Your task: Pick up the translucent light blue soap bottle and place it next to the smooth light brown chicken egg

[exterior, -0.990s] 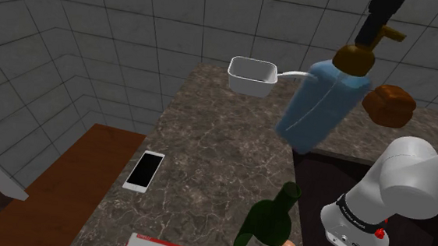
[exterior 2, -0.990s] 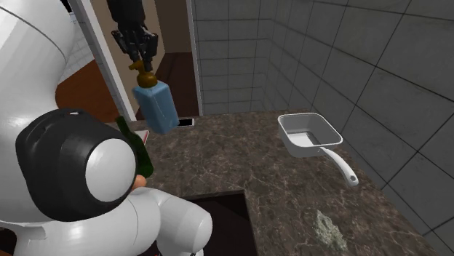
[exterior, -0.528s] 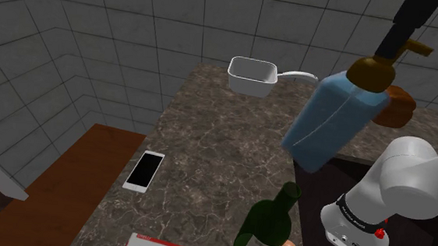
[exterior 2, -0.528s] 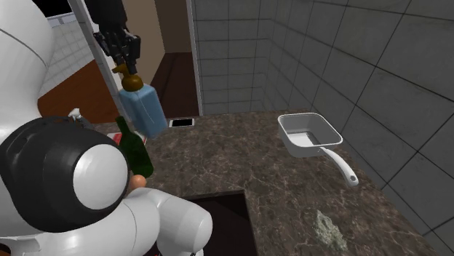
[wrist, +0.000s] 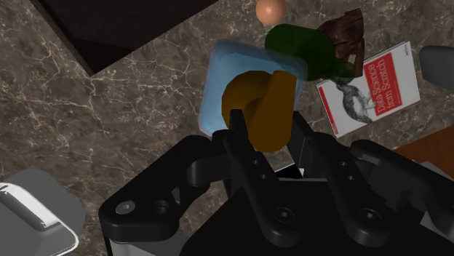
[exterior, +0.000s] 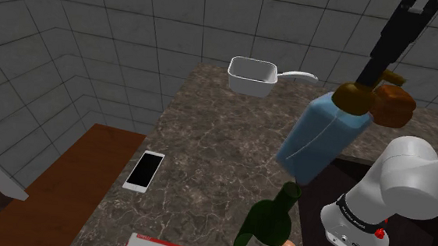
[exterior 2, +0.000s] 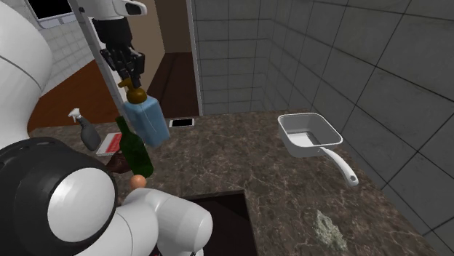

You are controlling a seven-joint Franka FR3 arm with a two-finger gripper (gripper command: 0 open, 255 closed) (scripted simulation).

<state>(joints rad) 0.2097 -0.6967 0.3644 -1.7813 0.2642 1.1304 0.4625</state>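
Note:
The light blue soap bottle [exterior: 322, 140] with a brown pump top hangs tilted in the air above the marble counter [exterior: 208, 141]. My gripper [exterior: 375, 72] is shut on the pump head. In the second exterior view the gripper [exterior 2: 129, 73] holds the soap bottle [exterior 2: 145, 120] just above a dark green wine bottle [exterior 2: 134, 153]. The light brown egg [exterior 2: 137, 180] lies on the counter below that wine bottle. In the wrist view the fingers [wrist: 244, 142] clasp the brown pump [wrist: 258, 105], and the egg [wrist: 270, 9] sits beyond the green bottle [wrist: 305, 51].
The green wine bottle [exterior: 270, 227] stands right under the held bottle. A red-and-white book [exterior 2: 110, 143], a grey spray bottle [exterior 2: 87, 131] and a phone [exterior: 144, 170] lie nearby. A white pan [exterior: 253, 74] sits at the counter's far end. A brown lump [exterior: 390, 104] rests by the wall.
The gripper carried the soap bottle toward the stand's end of the counter and lowered it a little, so it now hangs just over the green wine bottle.

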